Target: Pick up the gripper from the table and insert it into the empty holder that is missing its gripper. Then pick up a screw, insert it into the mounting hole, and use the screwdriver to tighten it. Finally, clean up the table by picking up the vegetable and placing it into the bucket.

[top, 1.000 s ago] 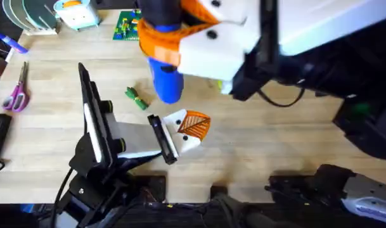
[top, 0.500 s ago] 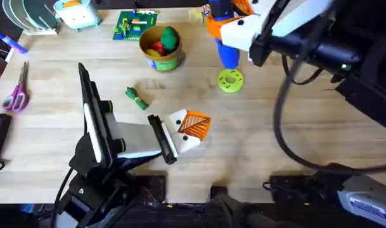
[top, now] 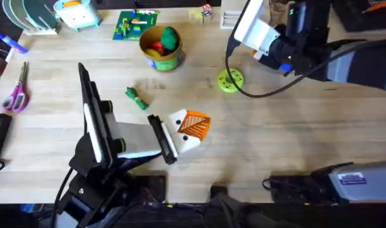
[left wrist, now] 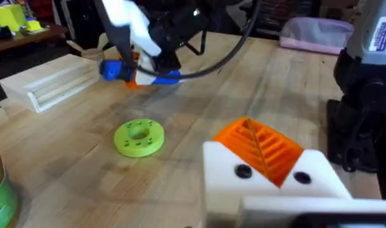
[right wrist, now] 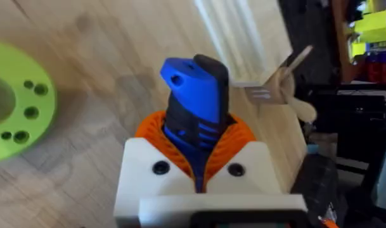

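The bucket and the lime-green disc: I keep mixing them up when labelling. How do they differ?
The bucket is a raised yellowish-tan tub with a green band at its base; the lime-green disc lies flat, one colour throughout. The bucket holds red and green toys; the disc holds nothing and has a centre hole ringed by small holes. The bucket looks wider. Both are round and rest on the table.

Blue screwdriver [right wrist: 194, 107] between white fingers [right wrist: 151, 174] (orange ribbed pads), lime-green disc [top: 231, 81], yellowish-tan bucket [top: 160, 58]
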